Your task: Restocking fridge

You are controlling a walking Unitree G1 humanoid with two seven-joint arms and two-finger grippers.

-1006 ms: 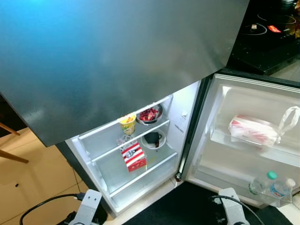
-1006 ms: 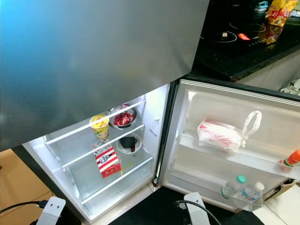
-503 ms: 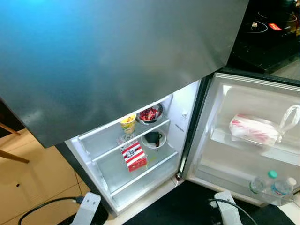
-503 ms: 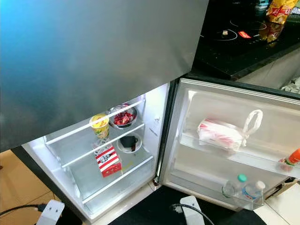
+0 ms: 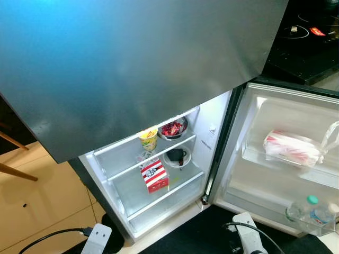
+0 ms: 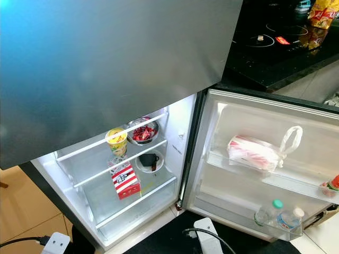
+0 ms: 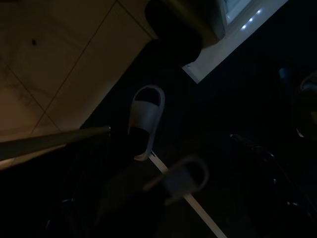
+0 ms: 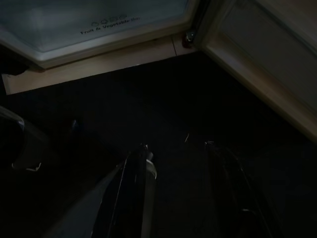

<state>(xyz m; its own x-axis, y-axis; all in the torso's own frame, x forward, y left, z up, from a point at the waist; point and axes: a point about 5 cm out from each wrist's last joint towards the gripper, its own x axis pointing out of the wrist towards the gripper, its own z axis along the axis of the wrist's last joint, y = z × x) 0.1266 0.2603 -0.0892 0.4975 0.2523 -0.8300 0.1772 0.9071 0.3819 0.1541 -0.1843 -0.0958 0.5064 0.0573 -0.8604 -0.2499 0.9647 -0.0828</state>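
The fridge's lower compartment stands open, lit inside. On its shelves are a yellow noodle cup [image 5: 149, 138], a metal bowl of red pieces [image 5: 173, 128], a black mug on a white plate [image 5: 177, 155] and a red-and-white striped box [image 5: 154, 175]. The open door [image 5: 265, 114] swings to the right and holds a bagged red-and-white package [image 5: 293, 148] and water bottles [image 6: 278, 214]. Both silver arms hang low: the left arm [image 5: 97, 241] and the right arm [image 5: 248, 242]. My right gripper [image 8: 177, 146] is open above the dark mat, with nothing between its fingers.
The grey upper door [image 5: 132, 63] overhangs the compartment. A black cooktop [image 5: 310, 42] with a snack bag [image 6: 323, 10] lies at the back right. A dark mat [image 5: 212, 233] covers the floor before the fridge. Two slippers [image 7: 144, 119] lie on it. Wooden chair legs [image 5: 16, 172] stand at left.
The whole picture has shifted a little, so the camera moved. Both arms sit about as high in the picture as before. The fridge's contents have not moved.
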